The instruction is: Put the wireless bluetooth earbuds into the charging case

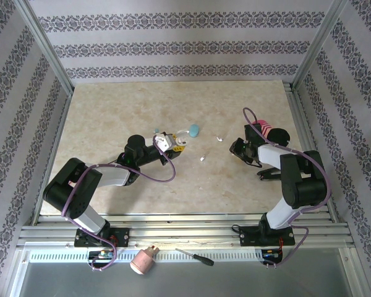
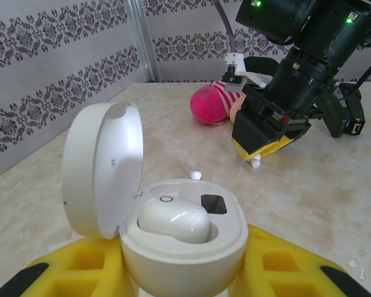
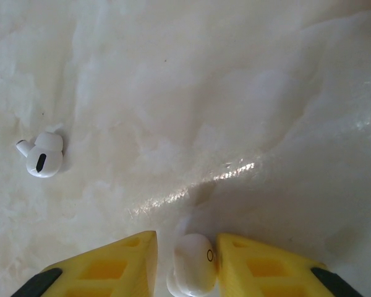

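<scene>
The white charging case (image 2: 230, 230) stands with its lid (image 2: 102, 167) swung up, and my left gripper (image 2: 182, 275) is shut on its body. One white earbud (image 2: 173, 220) lies seated in the case. From above, the left gripper (image 1: 172, 143) and case sit mid-table. My right gripper (image 3: 185, 260) is down at the tabletop with a second white earbud (image 3: 194, 270) between its yellow fingers. The right finger (image 3: 247, 266) touches the bud, and a thin gap shows on the left side. A stemmed white earbud (image 3: 43, 154) lies loose on the table.
A blue case (image 1: 193, 130) lies just right of the left gripper. Two small white buds (image 1: 219, 139) (image 1: 203, 159) lie between the arms. A pink striped toy (image 1: 263, 130) sits behind the right gripper (image 1: 238, 150). Metal rails edge the table.
</scene>
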You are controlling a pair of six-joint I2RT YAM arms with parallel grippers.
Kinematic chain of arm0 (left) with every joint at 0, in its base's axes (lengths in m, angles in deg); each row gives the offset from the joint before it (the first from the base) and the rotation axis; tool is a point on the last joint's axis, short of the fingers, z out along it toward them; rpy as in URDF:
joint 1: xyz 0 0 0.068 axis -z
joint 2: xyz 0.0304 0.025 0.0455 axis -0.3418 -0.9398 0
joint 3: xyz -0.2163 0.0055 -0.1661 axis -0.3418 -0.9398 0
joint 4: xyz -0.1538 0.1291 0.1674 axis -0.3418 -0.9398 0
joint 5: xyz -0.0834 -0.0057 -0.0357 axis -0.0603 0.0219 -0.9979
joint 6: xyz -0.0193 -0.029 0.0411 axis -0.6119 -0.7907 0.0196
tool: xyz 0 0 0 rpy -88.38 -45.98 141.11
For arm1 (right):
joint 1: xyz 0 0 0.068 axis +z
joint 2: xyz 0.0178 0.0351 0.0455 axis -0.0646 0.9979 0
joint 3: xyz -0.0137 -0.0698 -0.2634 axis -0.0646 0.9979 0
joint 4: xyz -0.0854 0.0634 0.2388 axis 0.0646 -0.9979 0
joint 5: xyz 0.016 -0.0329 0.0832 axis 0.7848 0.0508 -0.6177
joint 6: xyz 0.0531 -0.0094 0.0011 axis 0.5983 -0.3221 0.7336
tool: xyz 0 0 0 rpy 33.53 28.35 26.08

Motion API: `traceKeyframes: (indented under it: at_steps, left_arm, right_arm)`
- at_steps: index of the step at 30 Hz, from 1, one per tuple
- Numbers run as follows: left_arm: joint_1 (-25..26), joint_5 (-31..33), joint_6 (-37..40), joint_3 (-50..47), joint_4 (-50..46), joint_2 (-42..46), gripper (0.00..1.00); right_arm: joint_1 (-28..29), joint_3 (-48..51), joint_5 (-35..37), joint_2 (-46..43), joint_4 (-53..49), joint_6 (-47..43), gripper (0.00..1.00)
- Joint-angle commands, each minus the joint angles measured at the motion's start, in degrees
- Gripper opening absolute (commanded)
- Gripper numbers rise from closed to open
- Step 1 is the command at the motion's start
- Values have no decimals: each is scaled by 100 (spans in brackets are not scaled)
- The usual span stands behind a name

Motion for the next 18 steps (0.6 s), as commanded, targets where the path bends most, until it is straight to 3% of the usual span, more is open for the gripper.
traceKeyframes:
  at_steps: [1, 10, 18]
  left_arm:
    - [57, -26, 53, 20, 83, 69, 23]
    - [57, -39, 13, 15, 128, 55, 23]
    - [57, -37, 49, 16, 73, 105, 23]
  right_arm:
    - [-106, -55, -107, 74, 455, -155, 29]
    - [-163, -20, -543, 191, 692, -76, 27]
    - [-217, 4, -459, 116, 433, -403, 35]
